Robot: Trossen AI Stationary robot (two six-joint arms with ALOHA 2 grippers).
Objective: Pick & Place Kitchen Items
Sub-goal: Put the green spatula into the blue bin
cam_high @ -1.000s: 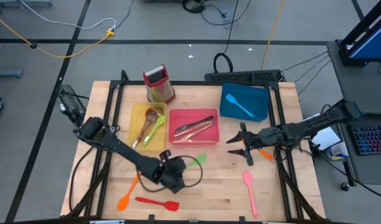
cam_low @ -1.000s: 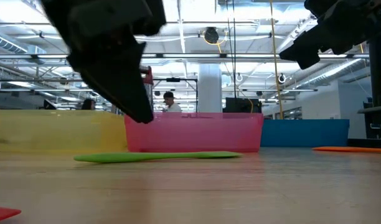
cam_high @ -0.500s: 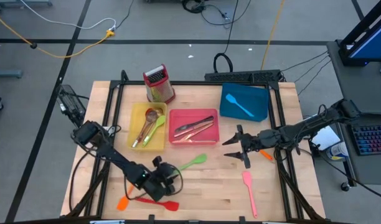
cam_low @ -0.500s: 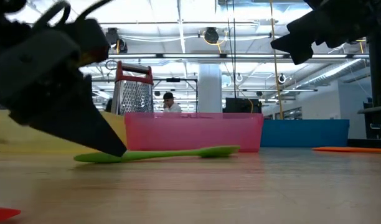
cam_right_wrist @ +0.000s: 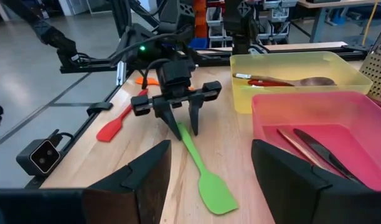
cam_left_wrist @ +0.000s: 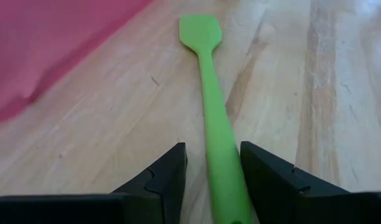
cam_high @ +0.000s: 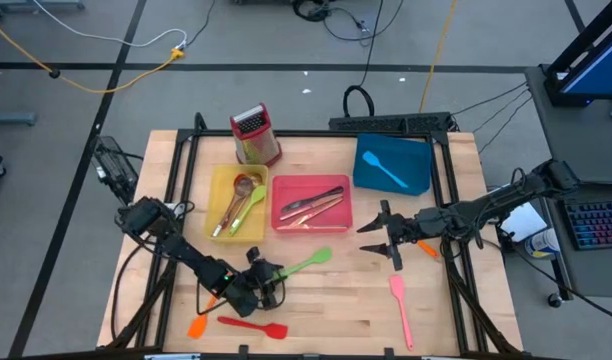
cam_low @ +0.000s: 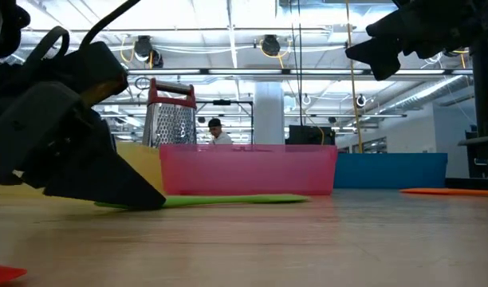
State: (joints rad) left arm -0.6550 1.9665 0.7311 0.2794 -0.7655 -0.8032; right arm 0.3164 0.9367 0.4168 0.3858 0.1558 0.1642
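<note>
Compared with a second ago, the left gripper (cam_high: 264, 283) has swung to the handle end of the green spatula (cam_high: 304, 264) at lower centre of the high view and dropped to the table (cam_high: 446, 310), readying a pick. Its fingers (cam_left_wrist: 159, 177) straddle the handle, parted, not yet clamped. The right gripper (cam_high: 378, 238) waits spread open, empty, at centre right.

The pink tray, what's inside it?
In the pink tray lie a few dark metal and copper-coloured cutlery pieces, side by side. Their exact kinds can't be told, and anything beneath them is covered.
</note>
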